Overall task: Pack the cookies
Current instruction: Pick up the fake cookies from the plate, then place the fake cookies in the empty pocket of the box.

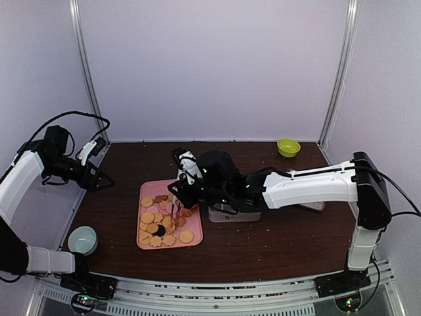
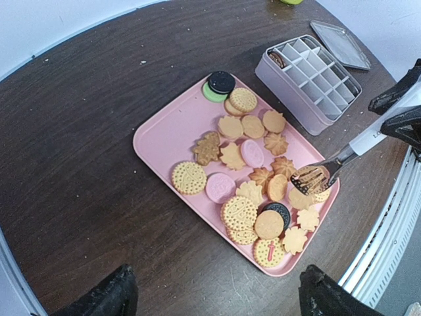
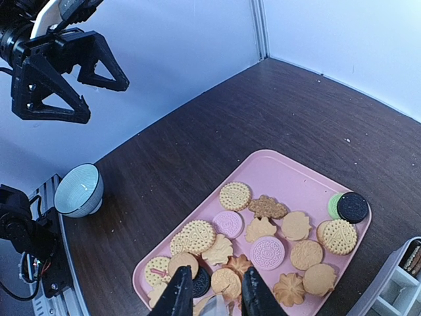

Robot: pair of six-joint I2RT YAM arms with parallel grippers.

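The cookies (image 2: 255, 172) lie spread on a pink tray (image 2: 164, 138), mostly golden rounds and flower shapes, with a few pink, dark and green ones. The same cookies (image 1: 160, 222) and tray (image 1: 146, 191) show in the top view. My right gripper (image 3: 214, 289) is shut on the metal tongs (image 2: 317, 176). The tongs' slotted tips rest close together on a golden cookie near the tray's middle; whether they hold it I cannot tell. My left gripper (image 1: 99, 178) hangs open and empty over the table's left edge, well away from the tray.
A grey box (image 2: 309, 76) divided into small compartments stands just right of the tray, with its lid (image 2: 339, 43) lying to the right of it. A pale blue bowl (image 1: 83, 239) sits at the front left. A green bowl (image 1: 288, 147) sits at the back right.
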